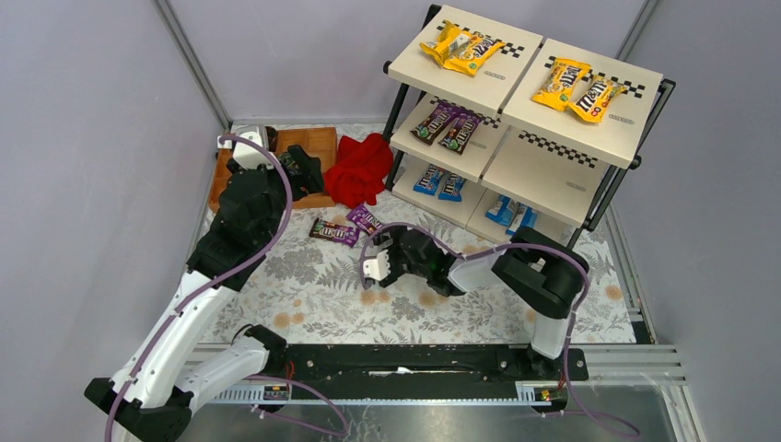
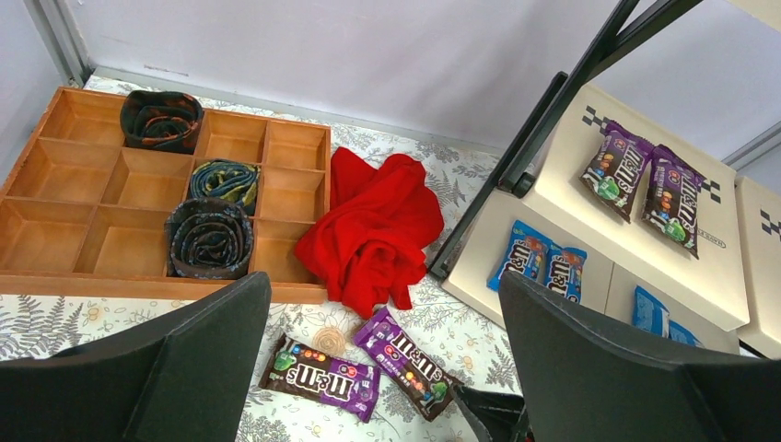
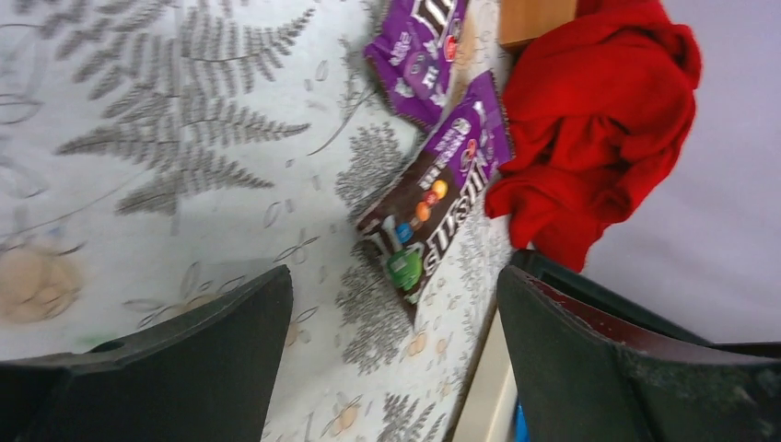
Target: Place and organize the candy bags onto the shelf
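Two loose candy bags lie on the floral table cover: both part dark brown and part purple. The shelf (image 1: 553,175) holds yellow bags (image 1: 460,48) (image 1: 576,87) on the top tier, purple bags (image 1: 447,124) (image 2: 645,180) in the middle and blue bags (image 1: 437,182) (image 2: 543,262) at the bottom. My left gripper (image 1: 304,170) (image 2: 382,295) is open and empty, high above the tray's front edge. My right gripper (image 1: 391,247) (image 3: 391,295) is open and empty, low over the table just short of the nearer bag.
A red cloth (image 1: 361,168) (image 2: 378,226) (image 3: 599,110) lies crumpled between the shelf's left leg and a brown compartment tray (image 1: 318,143) (image 2: 138,180) holding rolled dark fabric. The shelf's bottom board (image 3: 479,405) is close by my right fingers.
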`<state>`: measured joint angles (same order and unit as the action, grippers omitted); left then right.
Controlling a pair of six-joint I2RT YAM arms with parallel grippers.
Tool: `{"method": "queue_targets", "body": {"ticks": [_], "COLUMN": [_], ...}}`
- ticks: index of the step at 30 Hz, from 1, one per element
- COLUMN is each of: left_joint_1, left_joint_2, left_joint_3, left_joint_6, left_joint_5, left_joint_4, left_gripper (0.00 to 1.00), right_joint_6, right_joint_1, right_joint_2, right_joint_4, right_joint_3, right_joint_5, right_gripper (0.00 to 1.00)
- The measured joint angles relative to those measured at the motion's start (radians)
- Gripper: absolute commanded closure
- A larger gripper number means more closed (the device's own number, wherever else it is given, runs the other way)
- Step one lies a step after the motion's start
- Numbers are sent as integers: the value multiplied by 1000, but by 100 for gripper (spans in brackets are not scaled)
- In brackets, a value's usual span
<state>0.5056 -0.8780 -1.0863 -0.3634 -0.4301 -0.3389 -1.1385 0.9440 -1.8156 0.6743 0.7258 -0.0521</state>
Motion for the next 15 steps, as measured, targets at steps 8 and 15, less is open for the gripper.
{"method": "queue_targets", "body": {"ticks": [8, 15], "left_joint_1": [11, 15], "left_joint_2": [0, 0], "left_joint_3": [0, 0], "left_joint_6": [6, 8], "left_joint_5": [-13, -19], "left_joint_4": [0, 0], "left_gripper": [1, 1], "right_joint_6": [-59, -82], "right_joint_1": [-44, -57], "right_joint_2": [-114, -155], "right_joint_4": [101, 54], "right_joint_3": [73, 120], "right_joint_5": [5, -18], "right_gripper": [27, 59]}}
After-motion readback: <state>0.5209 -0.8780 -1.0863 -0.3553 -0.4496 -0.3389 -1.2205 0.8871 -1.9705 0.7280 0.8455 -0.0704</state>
